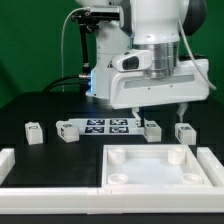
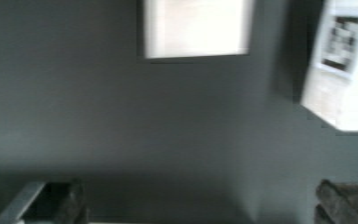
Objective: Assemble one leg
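Hanging over the back of the table, the Panda arm was easily the biggest thing in shot. In front of it lay the white square plate with its round corner sockets, and a low white wall ran along the near side. Behind the plate sat the marker board, with four small blocks in the same row. The leftmost leg and second leg were on the exterior view's left. The third leg sat just beside the board's end, and the rightmost leg a bit further along.

The gripper hovered over the gap between those last two, jaws spread wide and gripping nothing. The wrist view backed that up — the fingertips framed only bare dark table. A blurry tagged block sat off to one side, probably one of those two legs.

So the step looked like the approach for a pick, and the claw wasn't centred on anything yet. The sensible play would be to commit to one leg and slide sideways until it sat midway between the fingers. From there, squaring the wrist to its flat sides and dropping straight down would make sense. A grab around the middle — not the top edge — should stop the little block tipping or twisting. It'd need to be turned upright to go cleanly into a corner socket.
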